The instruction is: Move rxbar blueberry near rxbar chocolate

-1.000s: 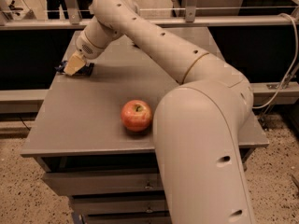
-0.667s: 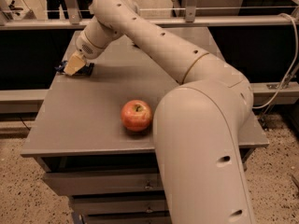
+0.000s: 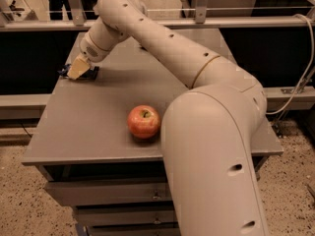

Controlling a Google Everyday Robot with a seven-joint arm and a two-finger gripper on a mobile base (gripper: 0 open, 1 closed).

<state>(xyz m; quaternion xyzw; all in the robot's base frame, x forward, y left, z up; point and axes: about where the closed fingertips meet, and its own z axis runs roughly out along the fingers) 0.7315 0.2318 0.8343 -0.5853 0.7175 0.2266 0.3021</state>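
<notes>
My gripper (image 3: 78, 70) is down at the far left edge of the grey table (image 3: 98, 132), reached across from the right by the big cream arm. A small dark flat thing (image 3: 91, 73) lies on the table right under and beside the gripper, and it peeks out on the gripper's left side too. It may be one of the snack bars, but I cannot tell whether its wrapper is blue or black. A dark bit of what may be the second bar shows by the arm; the arm may be hiding the rest.
A red apple (image 3: 143, 122) stands on the table near the front, close to the arm's lower link. The arm (image 3: 211, 132) covers the right part of the table. Drawers sit under the tabletop. A rail runs behind the table.
</notes>
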